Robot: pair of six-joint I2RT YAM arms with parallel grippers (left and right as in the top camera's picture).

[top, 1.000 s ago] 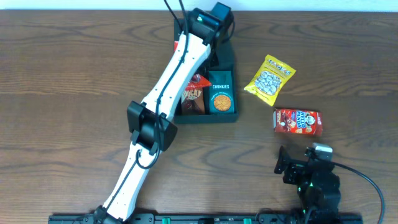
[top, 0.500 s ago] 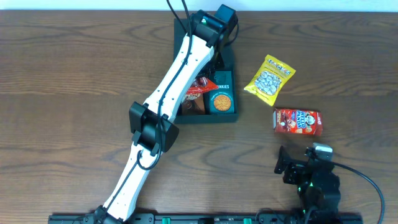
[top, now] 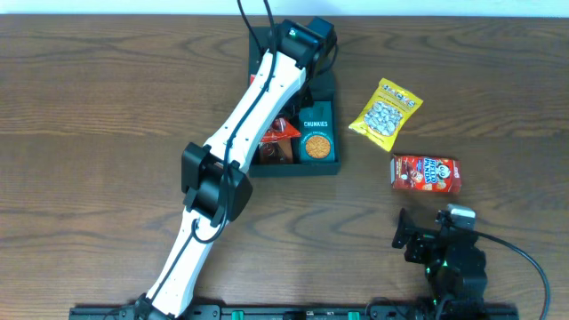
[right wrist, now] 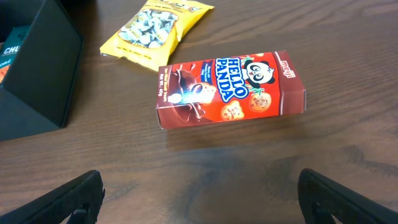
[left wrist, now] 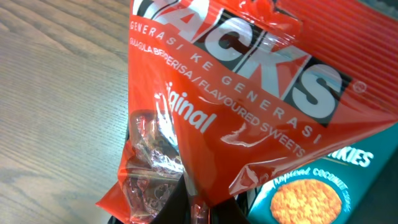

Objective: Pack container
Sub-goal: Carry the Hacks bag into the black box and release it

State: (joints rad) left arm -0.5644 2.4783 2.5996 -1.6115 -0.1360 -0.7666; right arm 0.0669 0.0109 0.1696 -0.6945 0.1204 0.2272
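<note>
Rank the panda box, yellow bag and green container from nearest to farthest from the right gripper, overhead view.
1. Nearest: panda box, just ahead of the right gripper.
2. Next: yellow bag, farther back, slightly left.
3. Farthest: green container, back left.

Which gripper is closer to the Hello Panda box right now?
Right. The right gripper sits open just in front of the Hello Panda box; the left gripper is away over the container, shut on a red snack packet.
</note>
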